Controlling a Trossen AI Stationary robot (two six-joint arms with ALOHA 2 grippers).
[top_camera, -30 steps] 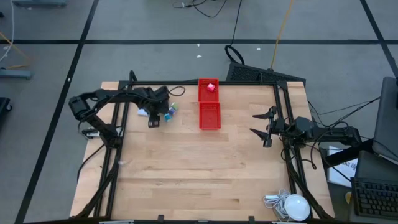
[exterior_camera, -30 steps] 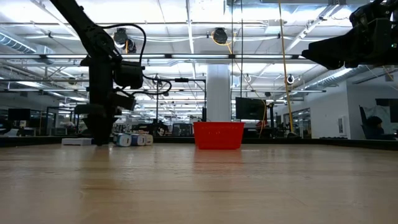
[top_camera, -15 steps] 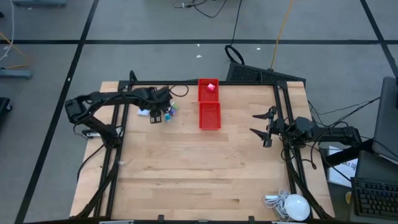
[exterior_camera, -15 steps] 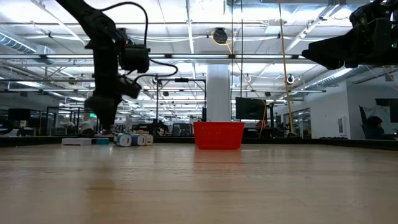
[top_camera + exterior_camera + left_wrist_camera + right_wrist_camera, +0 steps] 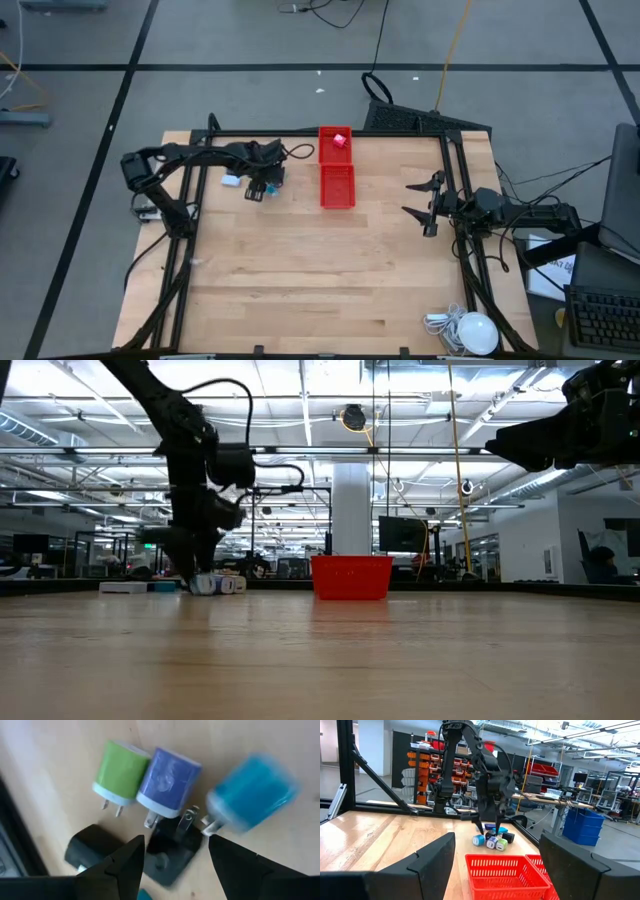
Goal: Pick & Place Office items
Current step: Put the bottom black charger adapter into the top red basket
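- Centrally, the office items are shown as small plug-shaped pieces: a green piece (image 5: 119, 772), a blue piece (image 5: 168, 782), a light-blue piece (image 5: 252, 792) and a black piece (image 5: 170, 854), clustered on the table (image 5: 330, 270) left of the red tray (image 5: 337, 192).
- One red piece (image 5: 340, 140) is seen lying in the tray's far compartment; the cluster is judged left to move.
- Directly above the cluster, the left gripper (image 5: 175, 852) is held with fingers parted, straddling the black piece; nothing is grasped.
- At the table's right edge, the right gripper (image 5: 424, 207) is parked, spread and empty.
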